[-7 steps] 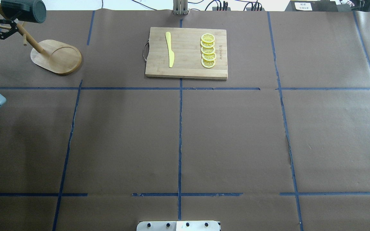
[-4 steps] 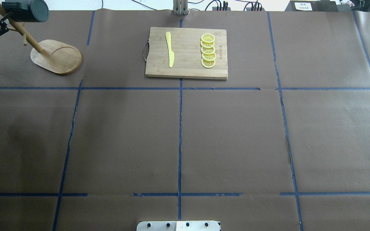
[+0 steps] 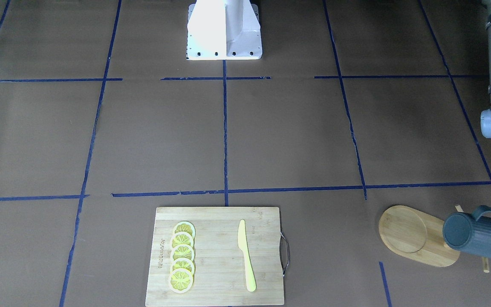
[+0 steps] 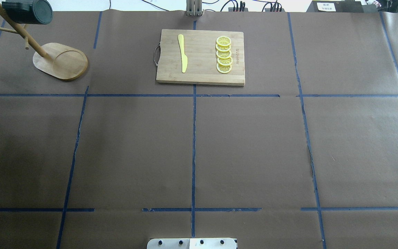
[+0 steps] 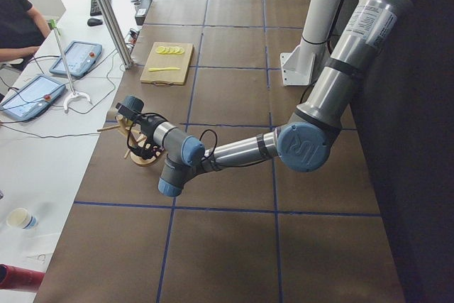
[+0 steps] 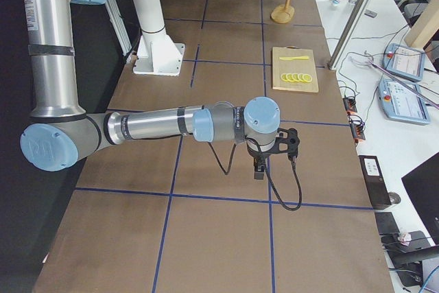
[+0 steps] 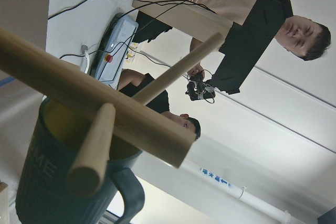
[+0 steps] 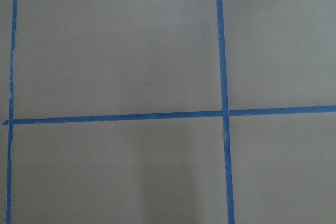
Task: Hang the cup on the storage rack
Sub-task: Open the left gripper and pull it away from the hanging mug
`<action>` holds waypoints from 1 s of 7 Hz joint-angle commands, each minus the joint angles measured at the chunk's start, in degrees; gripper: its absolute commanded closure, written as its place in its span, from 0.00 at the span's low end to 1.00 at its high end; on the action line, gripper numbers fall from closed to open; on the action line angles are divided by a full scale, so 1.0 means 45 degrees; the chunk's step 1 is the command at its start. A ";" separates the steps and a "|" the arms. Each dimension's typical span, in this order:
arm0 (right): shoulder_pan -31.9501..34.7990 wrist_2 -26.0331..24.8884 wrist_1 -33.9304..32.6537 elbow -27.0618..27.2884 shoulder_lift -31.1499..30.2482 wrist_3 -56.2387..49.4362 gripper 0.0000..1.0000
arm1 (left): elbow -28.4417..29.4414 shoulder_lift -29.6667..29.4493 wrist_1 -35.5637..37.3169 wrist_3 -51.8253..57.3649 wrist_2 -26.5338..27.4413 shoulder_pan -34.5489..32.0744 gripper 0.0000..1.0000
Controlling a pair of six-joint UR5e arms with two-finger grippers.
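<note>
Cup hangs on a peg of the storage rack at the far corner of the tabletop on the robot's left, with nothing gripping it. Left pincer sits just beside the rack, right pincer well apart. Both show only from the side, so spread or pressed together cannot be told. Hanging looks done; only moving the left arm clear seems left.
</note>
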 commanded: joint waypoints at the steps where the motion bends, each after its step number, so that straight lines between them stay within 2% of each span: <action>1: 0.0000 -0.0058 0.0000 0.0014 0.0000 -0.0020 0.00 | -0.1255 0.0593 0.0902 0.2387 -0.2176 -0.1651 0.00; 2: 0.0000 -0.0619 0.0000 0.0111 0.0019 -0.0020 0.00 | -0.2134 0.0713 0.2419 0.4554 -0.3562 -0.2568 0.00; 3: 0.0000 -0.1108 0.0000 0.0286 0.0019 -0.0020 0.00 | -0.2723 0.0752 0.3478 0.6644 -0.4079 -0.3022 0.00; 7: 0.0000 -0.1484 0.0000 0.0288 0.0000 0.0000 0.00 | -0.2787 0.1475 0.6818 1.7774 -0.3948 -0.3163 0.00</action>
